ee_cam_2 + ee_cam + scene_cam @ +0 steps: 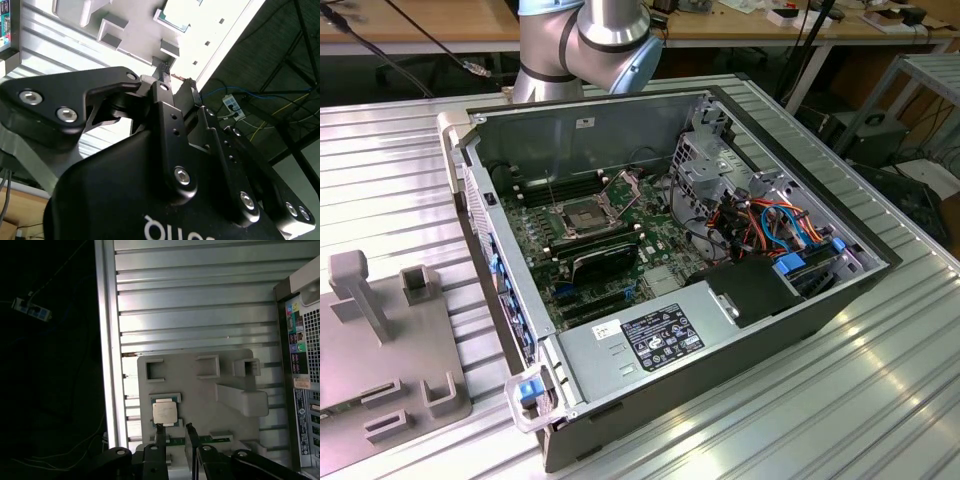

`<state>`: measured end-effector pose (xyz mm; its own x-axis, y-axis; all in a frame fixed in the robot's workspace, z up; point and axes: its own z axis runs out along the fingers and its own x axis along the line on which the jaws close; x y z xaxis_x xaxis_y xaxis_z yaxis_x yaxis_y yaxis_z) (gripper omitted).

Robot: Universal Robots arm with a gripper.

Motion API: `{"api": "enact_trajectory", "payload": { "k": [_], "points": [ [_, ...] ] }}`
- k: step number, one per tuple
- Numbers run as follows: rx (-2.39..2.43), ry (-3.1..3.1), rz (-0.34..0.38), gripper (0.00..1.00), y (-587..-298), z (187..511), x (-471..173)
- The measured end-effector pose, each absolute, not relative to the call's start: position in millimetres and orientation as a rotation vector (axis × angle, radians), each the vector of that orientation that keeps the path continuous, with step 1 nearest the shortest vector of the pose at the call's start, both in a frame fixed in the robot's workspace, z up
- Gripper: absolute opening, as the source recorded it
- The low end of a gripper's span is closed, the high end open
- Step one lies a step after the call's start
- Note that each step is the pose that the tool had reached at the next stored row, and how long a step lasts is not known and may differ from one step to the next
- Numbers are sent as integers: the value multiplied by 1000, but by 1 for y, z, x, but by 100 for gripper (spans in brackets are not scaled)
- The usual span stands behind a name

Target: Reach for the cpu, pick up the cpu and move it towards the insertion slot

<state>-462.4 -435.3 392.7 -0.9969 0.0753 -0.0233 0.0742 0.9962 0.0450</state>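
Cpu [165,412] lies flat in a shallow seat on the grey fixture [200,390]. The seat is close to the fixture's edge, by the side rail of the ribbed table [190,305]. We also see the chip past the fingertips in the second wrist view, pale with a green rim [172,14].

Gripper [174,432] hangs well above the chip with its fingers apart and nothing between them. We judge the reach under way and no grasp made.

In the first wrist view the gap does not look centred on the chip. One fingertip [160,430] lines up with the chip's edge rather than clear of it.

- Risk: descending like this, that finger could land on the chip, tip it in its seat or scrape it.
- Risk: the chip is thin, so a shallow or skewed pinch could let it slip or twist.

Slot [582,217] sits inside the open case [590,125] with its plate raised. The fixture [360,370] is on the exterior view's left, well apart from it, with the case wall between.

- Risk: a low carry could clip that wall.
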Motion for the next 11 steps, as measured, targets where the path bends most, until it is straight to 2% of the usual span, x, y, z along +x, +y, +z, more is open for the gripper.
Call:
{"api": "enact_trajectory", "payload": {
  "k": [5,6,11],
  "points": [
    [117,3114,69,31,-435,393,-463],
    [117,3114,69,38,-435,393,-463],
    [117,3114,69,38,-435,393,-463]
  ]
}}
